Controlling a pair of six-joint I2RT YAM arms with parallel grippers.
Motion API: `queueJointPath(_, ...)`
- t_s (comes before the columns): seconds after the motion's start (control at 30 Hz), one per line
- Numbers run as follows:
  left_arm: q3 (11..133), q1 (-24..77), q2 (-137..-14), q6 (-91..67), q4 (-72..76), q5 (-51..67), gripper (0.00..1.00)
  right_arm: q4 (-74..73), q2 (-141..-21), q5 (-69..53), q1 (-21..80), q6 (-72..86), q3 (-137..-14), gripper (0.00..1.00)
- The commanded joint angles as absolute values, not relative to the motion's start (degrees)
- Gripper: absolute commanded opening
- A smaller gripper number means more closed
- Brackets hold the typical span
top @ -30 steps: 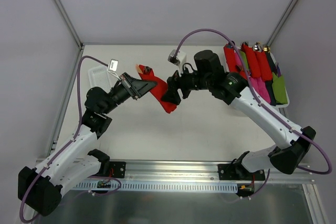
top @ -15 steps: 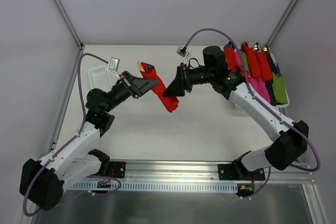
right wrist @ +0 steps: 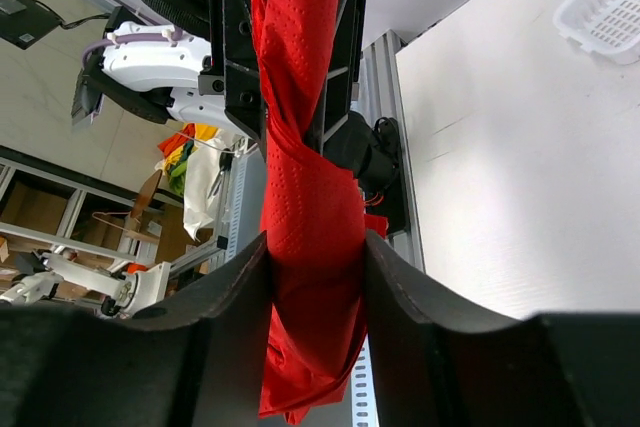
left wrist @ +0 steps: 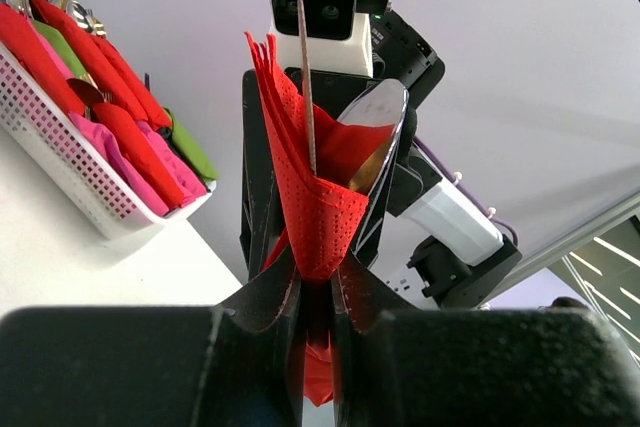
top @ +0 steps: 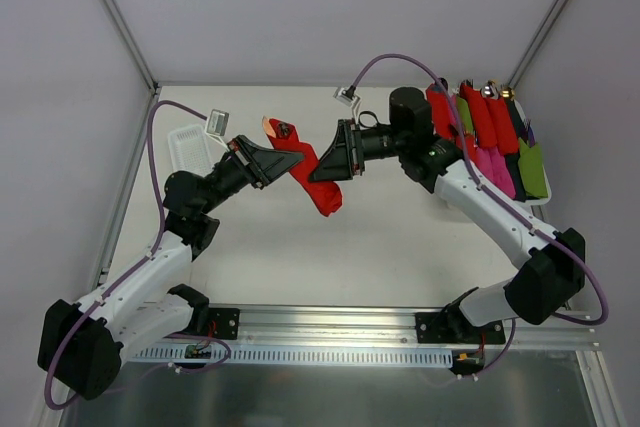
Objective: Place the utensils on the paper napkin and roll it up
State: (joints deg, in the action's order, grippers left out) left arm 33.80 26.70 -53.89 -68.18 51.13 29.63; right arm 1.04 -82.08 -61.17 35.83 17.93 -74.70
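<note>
Since a second ago: right gripper (top: 322,163) climbed from lower end of rolled paper napkin (top: 321,190) to its middle. Wrist rolled over. Jaws narrowed from wide apart to flanking roll, both fingers (right wrist: 392,277) now touching red paper. Left gripper (top: 290,160) and roll nudged slightly rightward.

Bright, even light, hardly any shadows on the table (top: 300,247). Spoon head (left wrist: 378,117) glares; my near fingers (left wrist: 262,305) blur.

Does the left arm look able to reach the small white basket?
Probably yes: the small white basket lies close, nothing between, but the left end effector grips the paper napkin.
</note>
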Motion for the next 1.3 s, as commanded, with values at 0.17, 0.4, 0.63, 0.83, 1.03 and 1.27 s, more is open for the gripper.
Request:
queueJointPath(0.17, 34.89, 27.25, -54.05, -68.03, 55.37, 30.15, 0.00, 0.71, -81.21, -64.51, 37.44, 17.14, -75.58, 0.44)
queueJointPath(0.4, 35.95, 27.25, -54.76, -67.59, 54.67, 30.59, 0.00, -1.84, -81.74, -65.30, 38.67, 15.82, -75.76, 0.48)
queueJointPath(0.63, 36.12, 27.25, -55.20, -67.24, 54.58, 30.94, 0.00, -1.76, -81.47, -66.00, 38.94, 15.29, -75.85, 0.19)
queueJointPath(0.83, 37.53, 27.33, -55.72, -65.92, 53.19, 32.69, 0.15, -1.67, -81.21, -66.01, 39.11, 14.77, -75.68, 0.00)
queueJointPath(1.03, 39.55, 27.16, -49.14, -57.23, 38.52, 28.92, 0.83, -1.67, -78.93, -64.16, 37.10, 13.54, -76.55, 0.00)
queueJointPath(1.27, 39.38, 27.16, -45.88, -53.61, 29.88, 27.95, 0.95, -2.02, -77.35, -62.49, 35.51, 13.27, -78.75, 0.00)
